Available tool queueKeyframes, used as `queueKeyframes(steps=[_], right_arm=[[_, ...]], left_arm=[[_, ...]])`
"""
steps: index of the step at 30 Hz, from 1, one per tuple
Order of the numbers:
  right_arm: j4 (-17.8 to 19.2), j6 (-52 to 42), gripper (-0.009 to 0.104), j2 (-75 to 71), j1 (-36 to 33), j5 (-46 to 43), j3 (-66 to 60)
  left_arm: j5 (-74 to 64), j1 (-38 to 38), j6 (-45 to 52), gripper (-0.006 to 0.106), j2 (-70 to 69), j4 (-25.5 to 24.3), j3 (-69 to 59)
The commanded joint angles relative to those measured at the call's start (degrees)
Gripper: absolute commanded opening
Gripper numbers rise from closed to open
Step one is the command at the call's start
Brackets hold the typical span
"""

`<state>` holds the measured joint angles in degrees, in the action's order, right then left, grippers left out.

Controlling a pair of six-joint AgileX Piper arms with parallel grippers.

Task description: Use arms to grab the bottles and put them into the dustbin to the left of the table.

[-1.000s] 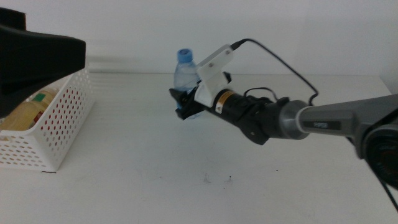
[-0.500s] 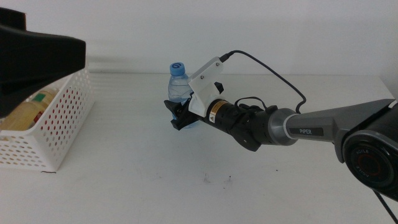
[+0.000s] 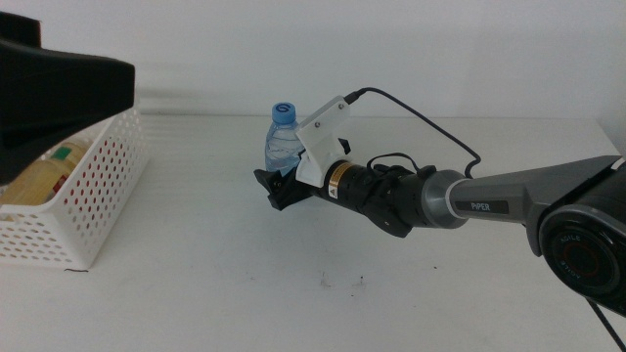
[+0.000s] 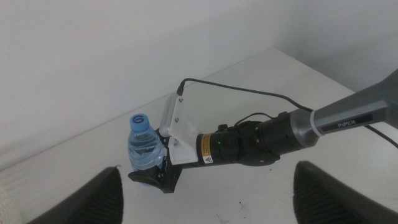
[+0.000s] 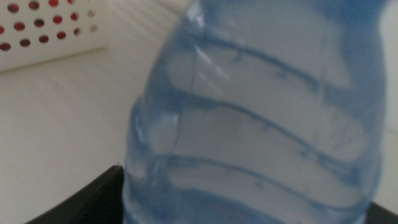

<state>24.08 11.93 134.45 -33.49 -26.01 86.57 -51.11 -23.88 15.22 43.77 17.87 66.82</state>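
Observation:
A small clear water bottle (image 3: 283, 140) with a blue cap stands upright near the middle of the white table (image 3: 225, 293). My right gripper (image 3: 277, 186) reaches in from the right and is open around the bottle's lower body. In the left wrist view the same bottle (image 4: 144, 146) and right gripper (image 4: 155, 177) show from above. The bottle (image 5: 261, 112) fills the right wrist view. My left gripper (image 4: 208, 186) is open and empty, held high above the table. The left arm (image 3: 59, 93) is a dark blur over the white perforated dustbin (image 3: 88, 196) at the far left.
A yellow bottle with a green label (image 3: 44, 171) lies inside the dustbin. The right arm's black cable (image 3: 421, 112) loops above its wrist. A few dark specks (image 3: 342, 284) mark the tabletop in front of the arm.
The right gripper has lowered the water bottle to the table. The left arm has not moved.

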Motion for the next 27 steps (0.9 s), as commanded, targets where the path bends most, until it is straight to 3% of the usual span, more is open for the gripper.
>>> queueKeyframes(steps=[1,8,21,24,27], right_arm=[[1.36,1.56,0.076,-1.02,-0.23,2.22,0.31],[1.80,1.79,0.076,-4.59,0.05,2.36,-3.30],[3.75,6.37,0.076,-20.71,4.51,2.78,-21.25],[9.16,13.96,0.076,-26.32,5.53,6.16,-24.50],[16.99,23.64,0.076,-33.30,6.16,11.00,-26.71]], left_arm=[[0.76,-0.14,-0.09,0.094,-0.19,-0.09,-0.15],[0.76,-0.14,-0.09,0.094,-0.19,-0.09,-0.15],[0.76,-0.14,-0.09,0.094,-0.19,-0.09,-0.15],[0.76,-0.14,-0.09,0.094,-0.19,-0.09,-0.15],[0.76,-0.14,-0.09,0.094,-0.19,-0.09,-0.15]])
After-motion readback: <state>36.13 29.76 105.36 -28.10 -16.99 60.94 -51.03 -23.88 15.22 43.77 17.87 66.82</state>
